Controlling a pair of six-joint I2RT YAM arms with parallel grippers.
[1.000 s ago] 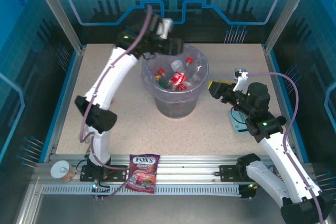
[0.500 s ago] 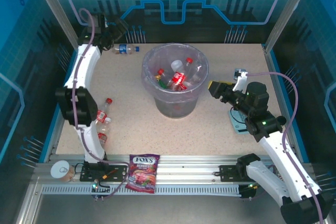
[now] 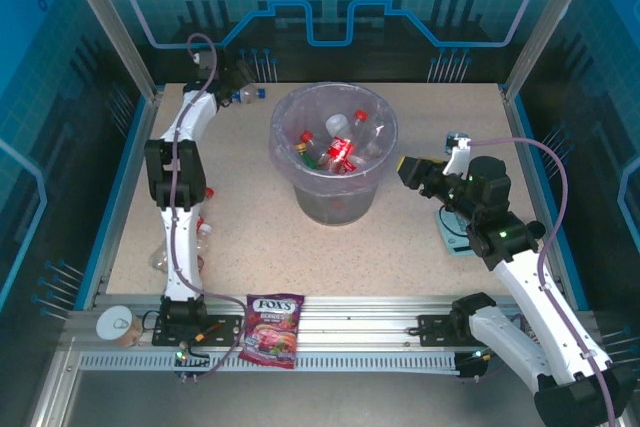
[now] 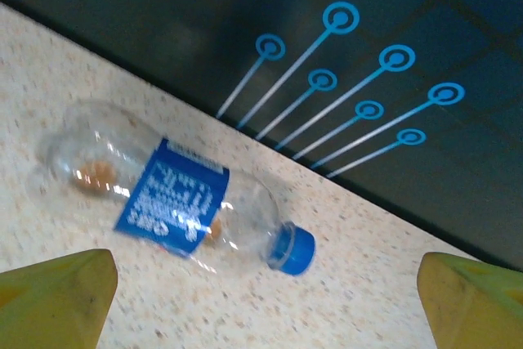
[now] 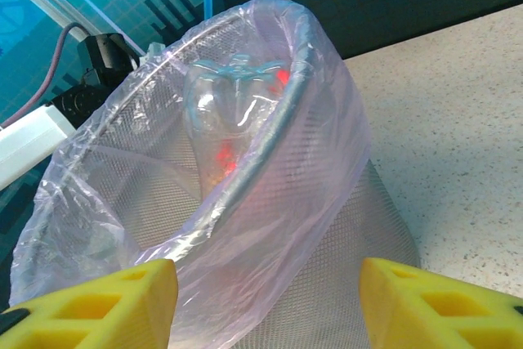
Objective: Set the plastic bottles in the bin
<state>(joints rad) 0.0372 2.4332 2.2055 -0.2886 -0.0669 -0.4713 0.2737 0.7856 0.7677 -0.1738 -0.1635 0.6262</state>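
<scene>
A clear blue-labelled bottle (image 4: 176, 199) with a blue cap lies on its side by the back wall, also seen in the top view (image 3: 252, 94). My left gripper (image 4: 265, 284) hovers over it, open, its yellow fingers (image 4: 57, 298) apart on either side of the bottle's near side. From above, the left gripper (image 3: 236, 84) is at the far left corner. The grey bin (image 3: 335, 195) with its lilac liner holds several bottles (image 3: 340, 147). More bottles (image 3: 200, 232) lie at the left, partly behind the left arm. My right gripper (image 3: 408, 168) is open just right of the bin (image 5: 327, 226), holding nothing.
A purple candy bag (image 3: 270, 329) and a round tin can (image 3: 117, 324) rest on the front rail. A light blue flat object (image 3: 455, 235) lies under the right arm. The dark back wall (image 4: 245, 30) stands right behind the blue-labelled bottle.
The left arm swung from above the bin to the far left corner, its jaws opening wider, and now hangs over the blue-labelled bottle. The right arm has not moved.
</scene>
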